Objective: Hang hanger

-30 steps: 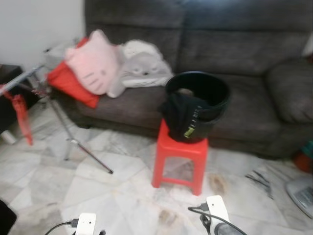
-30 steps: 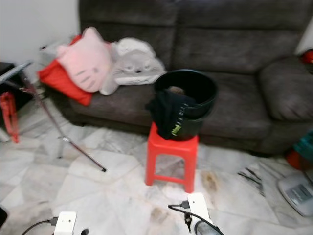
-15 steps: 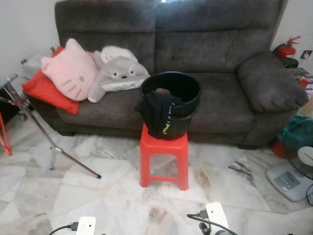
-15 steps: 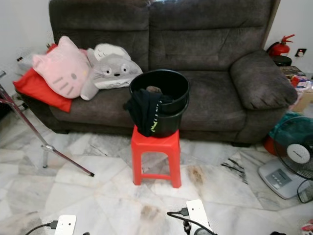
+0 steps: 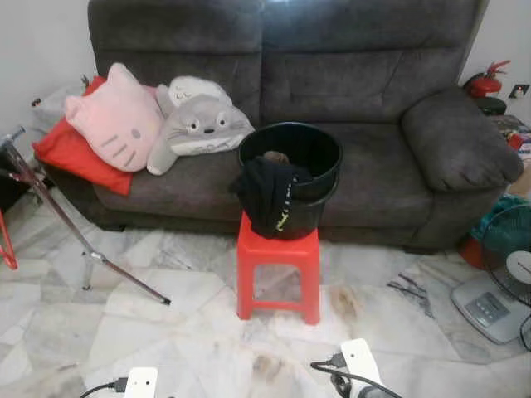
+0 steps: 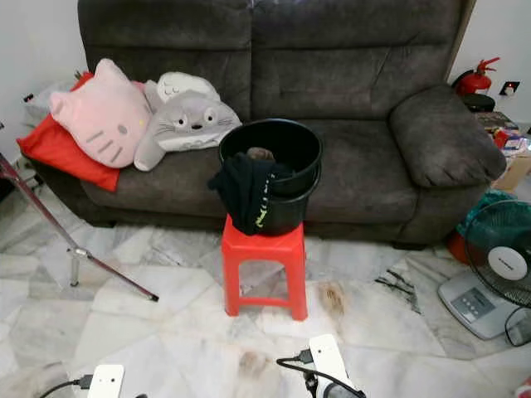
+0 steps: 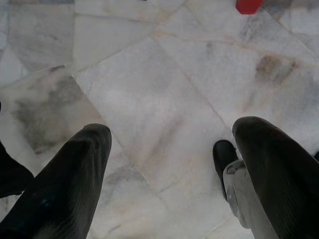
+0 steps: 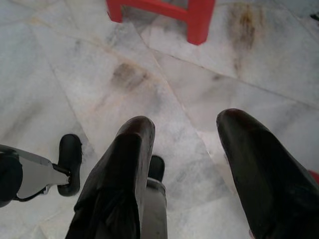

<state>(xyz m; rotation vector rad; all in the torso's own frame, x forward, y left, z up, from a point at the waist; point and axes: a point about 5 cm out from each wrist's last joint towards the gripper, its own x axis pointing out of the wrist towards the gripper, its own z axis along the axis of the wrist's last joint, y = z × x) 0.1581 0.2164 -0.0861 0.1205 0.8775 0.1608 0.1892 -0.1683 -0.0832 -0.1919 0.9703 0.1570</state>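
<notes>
Each hand (image 7: pixel 169 174) – two thick black ribbed fingers (image 8: pixel 117 184), white wrist boxes (image 5: pixel 141 383) cabled.

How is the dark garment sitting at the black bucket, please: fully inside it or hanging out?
Hanging out. The dark garment is draped over the front rim of the black bucket and hangs down its outer wall toward the red stool.

Bucket (image 5: pixel 290 157) contents largely hidden; fan (image 6: pixel 500 261) cut off by edge.

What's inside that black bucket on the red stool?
A dark garment hangs over the black bucket's front rim, and something brownish shows just inside. The red stool bears the bucket. The rest of the inside is hidden by its wall.
</notes>
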